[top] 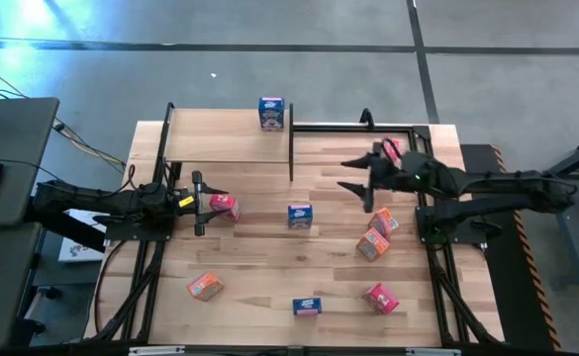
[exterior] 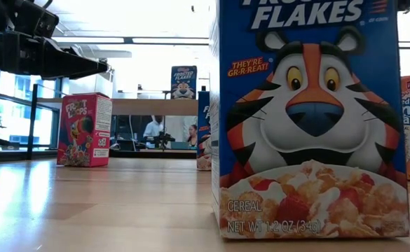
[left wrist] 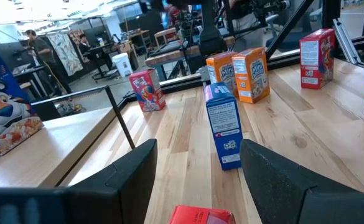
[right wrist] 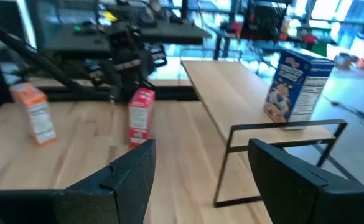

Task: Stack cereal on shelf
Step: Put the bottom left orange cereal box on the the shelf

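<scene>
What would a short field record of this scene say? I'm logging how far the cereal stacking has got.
shelf: far-left part of the table
on shelf: one blue box, upright
off shelf: eight boxes spread over the table
left gripper: open, pink box at its fingertips
right gripper: open, empty, beside the shelf's right end

We see 1 blue box point(top: 271, 112) standing upright on the shelf point(top: 220, 148). 2 more blue boxes point(top: 300, 215), 3 orange boxes point(top: 373, 243) and 3 pink-red boxes point(top: 381, 298) sit scattered on the tabletop.
</scene>
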Controlling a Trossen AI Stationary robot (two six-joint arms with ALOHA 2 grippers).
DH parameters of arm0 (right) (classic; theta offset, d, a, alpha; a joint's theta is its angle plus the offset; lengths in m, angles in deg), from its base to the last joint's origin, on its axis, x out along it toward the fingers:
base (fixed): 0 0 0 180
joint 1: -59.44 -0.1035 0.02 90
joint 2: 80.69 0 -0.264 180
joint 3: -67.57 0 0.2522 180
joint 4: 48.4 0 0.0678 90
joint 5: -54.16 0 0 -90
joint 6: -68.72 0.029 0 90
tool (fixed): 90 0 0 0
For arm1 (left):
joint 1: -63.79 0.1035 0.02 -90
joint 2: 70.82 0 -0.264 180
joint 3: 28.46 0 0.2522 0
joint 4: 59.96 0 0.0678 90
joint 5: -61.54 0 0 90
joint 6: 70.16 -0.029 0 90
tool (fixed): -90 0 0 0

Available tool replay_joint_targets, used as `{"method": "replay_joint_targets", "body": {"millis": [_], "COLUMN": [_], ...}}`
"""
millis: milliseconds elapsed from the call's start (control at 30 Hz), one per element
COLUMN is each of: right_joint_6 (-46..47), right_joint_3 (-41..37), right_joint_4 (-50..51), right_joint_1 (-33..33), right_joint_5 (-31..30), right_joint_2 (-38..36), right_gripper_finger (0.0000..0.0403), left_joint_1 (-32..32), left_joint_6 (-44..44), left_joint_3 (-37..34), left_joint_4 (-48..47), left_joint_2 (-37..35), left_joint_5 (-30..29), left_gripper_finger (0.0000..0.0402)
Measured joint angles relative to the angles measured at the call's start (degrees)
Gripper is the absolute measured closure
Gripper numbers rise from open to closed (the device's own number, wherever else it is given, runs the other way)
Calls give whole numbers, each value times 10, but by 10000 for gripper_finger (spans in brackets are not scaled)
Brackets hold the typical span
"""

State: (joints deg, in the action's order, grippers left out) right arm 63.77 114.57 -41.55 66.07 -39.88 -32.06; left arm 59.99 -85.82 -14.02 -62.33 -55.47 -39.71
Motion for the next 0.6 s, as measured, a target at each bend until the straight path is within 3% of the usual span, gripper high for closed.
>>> {"method": "replay_joint_targets", "body": {"millis": [200, 600], "right_joint_6": [-10, 4], "right_joint_3": [-108, -233], "right_joint_4": [-62, -79], "right_joint_1": [-30, -45], "right_joint_5": [0, -5], "right_joint_2": [-95, -269], "right_gripper_finger": [155, 155], "left_joint_1": [0, 0], "left_joint_6": [0, 0], "left_joint_3": [0, 0], "left_joint_4": [0, 0], "left_joint_2": [0, 0], "left_joint_5": [0, 0], "left_gripper_finger": [181, 181]}}
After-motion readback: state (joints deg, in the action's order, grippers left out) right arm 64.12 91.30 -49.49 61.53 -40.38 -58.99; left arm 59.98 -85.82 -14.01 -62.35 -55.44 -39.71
